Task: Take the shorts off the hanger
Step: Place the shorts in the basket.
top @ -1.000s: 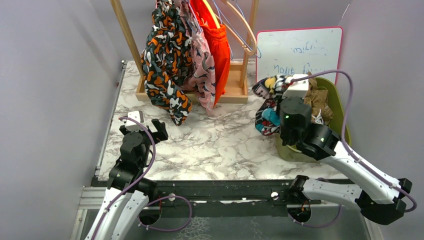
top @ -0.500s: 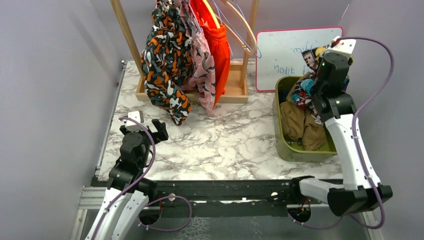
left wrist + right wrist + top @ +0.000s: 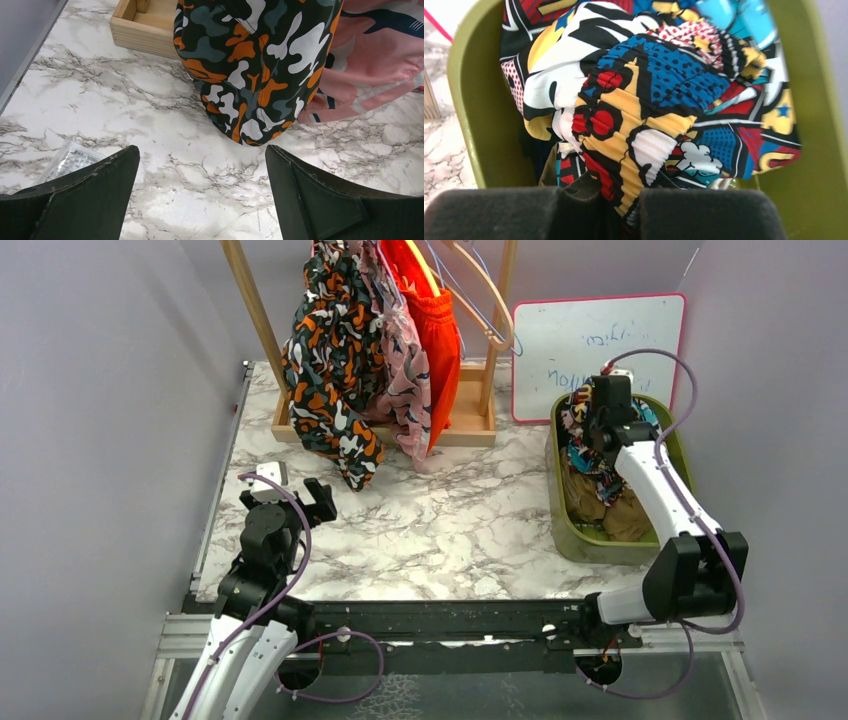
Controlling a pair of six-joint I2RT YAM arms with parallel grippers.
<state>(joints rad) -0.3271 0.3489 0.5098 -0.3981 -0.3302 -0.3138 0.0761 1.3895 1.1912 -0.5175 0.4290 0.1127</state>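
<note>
- The marble surface (image 3: 450,530) carries everything.
- A wooden rack (image 3: 253,310) stands at the far left of the surface, with 3 pairs of shorts hanging from it side by side.
- A whiteboard (image 3: 600,340) leans upright at the far right, just behind the bin.
- A green bin (image 3: 557,525) sits at the right edge of the surface.
- The blotch shorts (image 3: 325,360) hang leftmost, their hem down near the surface.
- The pink shorts (image 3: 405,370) hang in the middle, touching the blotch shorts.
- The orange shorts (image 3: 440,330) hang on the right of the 3.
- The multicolour shorts (image 3: 649,95) lie bunched in the far part of the bin.
- The tan shorts (image 3: 600,505) lie in the near part of the bin.
- The right gripper (image 3: 599,197) reaches into the bin, closed on a fold of the multicolour shorts.
- The left gripper (image 3: 200,165) hangs low over the surface near the blotch shorts, its jaws spread wide and holding nothing.
- A clear packet (image 3: 70,160) lies on the surface by the left gripper.
</note>
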